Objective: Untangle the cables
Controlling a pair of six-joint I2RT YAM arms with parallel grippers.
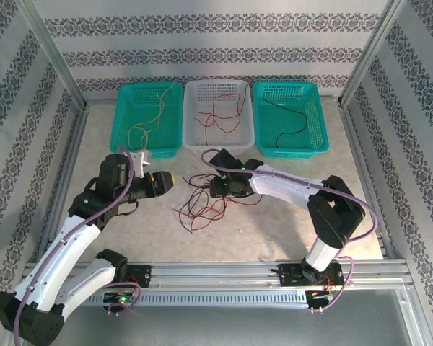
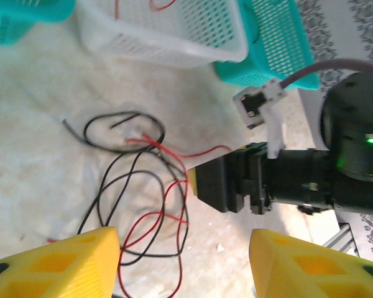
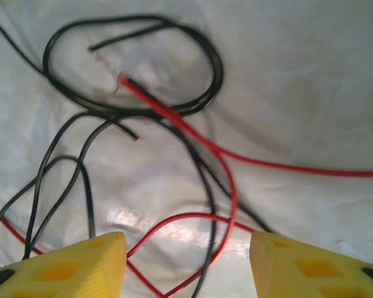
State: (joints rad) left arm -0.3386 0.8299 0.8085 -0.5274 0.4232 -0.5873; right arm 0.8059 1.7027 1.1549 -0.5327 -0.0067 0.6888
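The tangle of red and black wires [image 1: 206, 205] lies on the surface [image 1: 274, 234] in the middle, between the two arms and on the near side of the white basket [image 1: 216, 148]. The right fingers [image 3: 81, 261] hang directly over its far part. They stand well apart and have hold of nothing, and the wires run loose on the surface beneath them. Seen from that wrist, a red wire [image 3: 174, 118] has its free end lying just inside a black loop [image 3: 205, 56] ahead of the fingers. From there it runs slantwise back and off to one side, crossing the black strands on the way.

The left fingers [image 2: 68, 261] are also spread wide and empty. They sit just beside the tangle on its left and point across at it, so the right arm looks like the nearer one for a pick. I'd guess the red end is the natural thing to go for. Its line lies at a slant to the gap between the right fingers, so some turning of the wrist may be wanted.

For room, the surface is bare toward the near edge and off to the right. At the far side it is tighter, with the baskets lined up there: a left teal basket [image 1: 148, 151] with yellowish wires in it and a right teal basket [image 1: 289, 151] with a black one. The two arm heads are close to each other, which is the thing to watch.
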